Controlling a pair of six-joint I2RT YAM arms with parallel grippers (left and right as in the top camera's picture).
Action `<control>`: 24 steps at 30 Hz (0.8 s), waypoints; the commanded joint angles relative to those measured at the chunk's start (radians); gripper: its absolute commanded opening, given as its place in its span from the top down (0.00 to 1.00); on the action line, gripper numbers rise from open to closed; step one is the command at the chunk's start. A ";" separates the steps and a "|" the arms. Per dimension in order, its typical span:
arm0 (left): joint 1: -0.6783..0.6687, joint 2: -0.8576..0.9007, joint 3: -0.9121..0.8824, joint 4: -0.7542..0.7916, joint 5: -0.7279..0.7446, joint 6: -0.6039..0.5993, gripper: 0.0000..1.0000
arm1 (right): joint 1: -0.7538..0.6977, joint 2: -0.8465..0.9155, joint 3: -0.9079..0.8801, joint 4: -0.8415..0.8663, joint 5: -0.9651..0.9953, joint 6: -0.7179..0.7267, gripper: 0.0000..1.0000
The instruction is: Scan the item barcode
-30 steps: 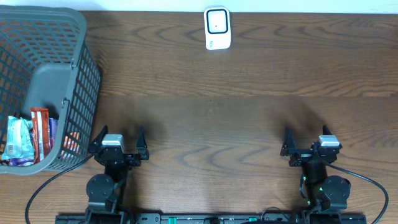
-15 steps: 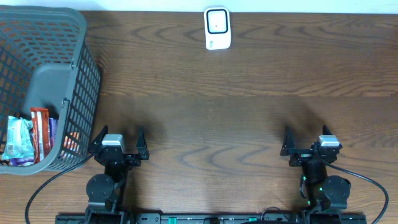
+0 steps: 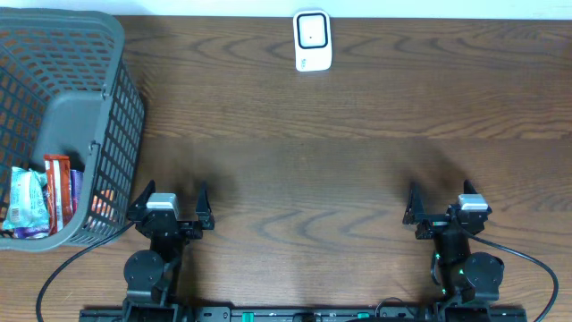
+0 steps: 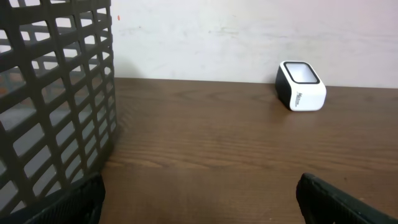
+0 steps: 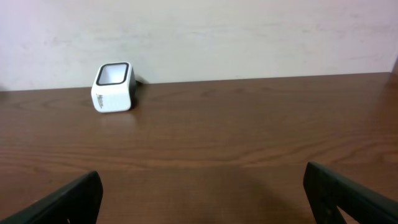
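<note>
Packets (image 3: pixel 27 204) lie in the basket (image 3: pixel 123 98) at the lower left of the overhead frame, a pale bluish one just beside a red one (image 3: pixel 56 190). Any barcode is too small to make out.

The scanner (image 3: pixel 312 40) stands at the top centre on the table (image 3: pixel 313 161), white with a pale, dark-rimmed window facing up, well apart from the basket.

The left gripper (image 3: pixel 171 202) sits at the bottom left, just beside the basket's lower right corner, its jaws spread wide over bare wood. The right gripper (image 3: pixel 444 211) sits at the bottom right, its jaws equally wide and gripping nothing.

In the left wrist view the basket's grey mesh fills the left side, the scanner is at the upper right, and dark fingers (image 4: pixel 336 200) show in the bottom corners. In the right wrist view the scanner is at the upper left, near a pale wall (image 5: pixel 249 31).
</note>
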 commanded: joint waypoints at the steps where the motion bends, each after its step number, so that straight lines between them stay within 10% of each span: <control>1: 0.006 -0.006 -0.010 -0.049 -0.021 0.003 0.02 | -0.004 -0.006 -0.001 -0.003 0.001 -0.016 0.01; 24: 0.006 -0.006 -0.010 -0.047 -0.011 0.002 0.02 | -0.004 -0.006 -0.001 -0.003 0.001 -0.016 0.01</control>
